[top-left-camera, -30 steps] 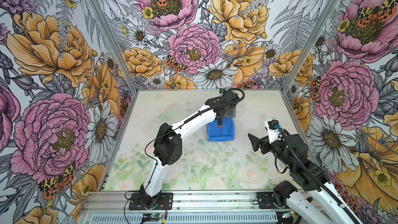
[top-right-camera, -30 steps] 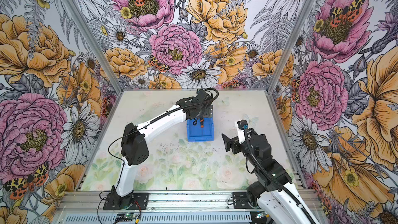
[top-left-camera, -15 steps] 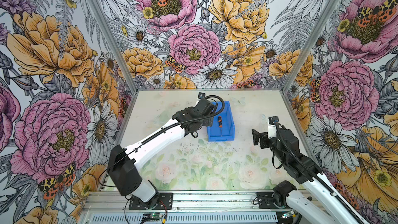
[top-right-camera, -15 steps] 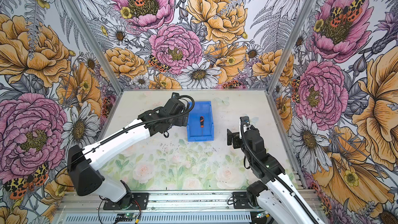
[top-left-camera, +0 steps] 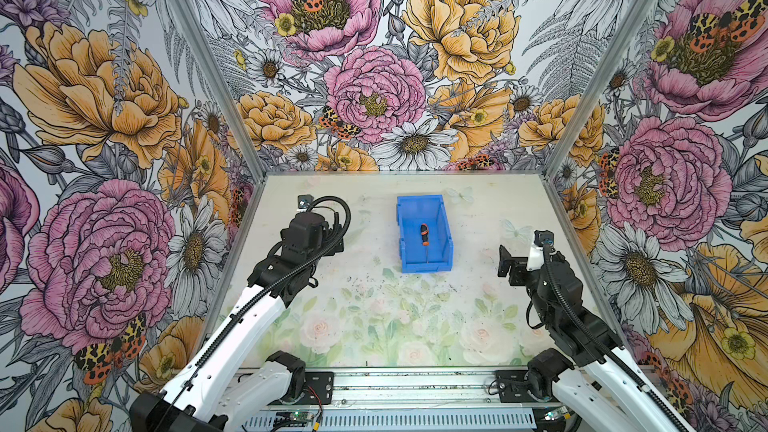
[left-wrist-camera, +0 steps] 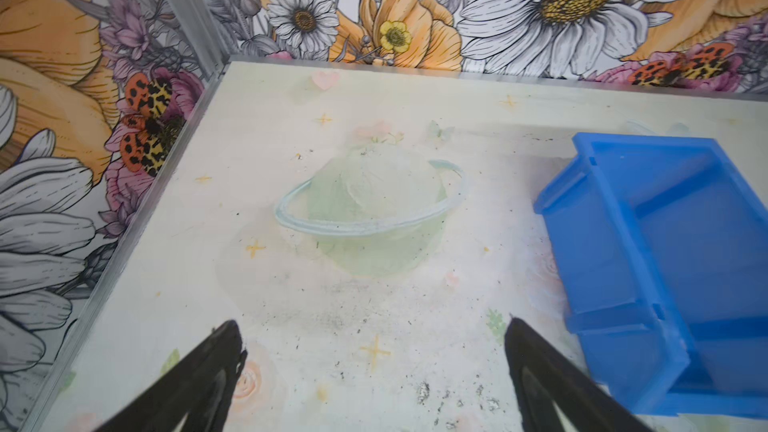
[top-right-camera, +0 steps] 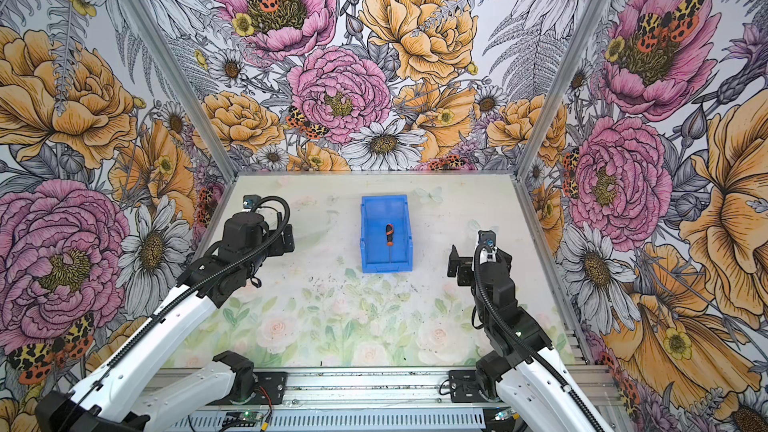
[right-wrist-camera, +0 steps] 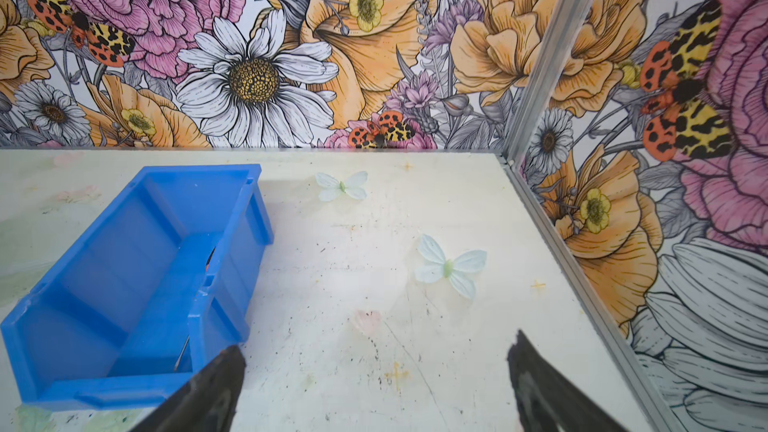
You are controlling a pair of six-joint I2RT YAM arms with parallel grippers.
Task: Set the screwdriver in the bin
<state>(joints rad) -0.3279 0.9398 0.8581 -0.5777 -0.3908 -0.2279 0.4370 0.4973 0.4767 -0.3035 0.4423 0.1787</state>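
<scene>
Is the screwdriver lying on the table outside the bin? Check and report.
No, in a top view the screwdriver lies on the floor inside the blue bin.

Pale flower-printed table (top-left-camera: 374,317), blue bin (top-left-camera: 445,238) standing toward its back

Bold floral wallpaper walls (top-left-camera: 374,76) around a pale, flower-printed tabletop (top-left-camera: 374,326), aluminium corner posts (top-left-camera: 203,56)
</scene>
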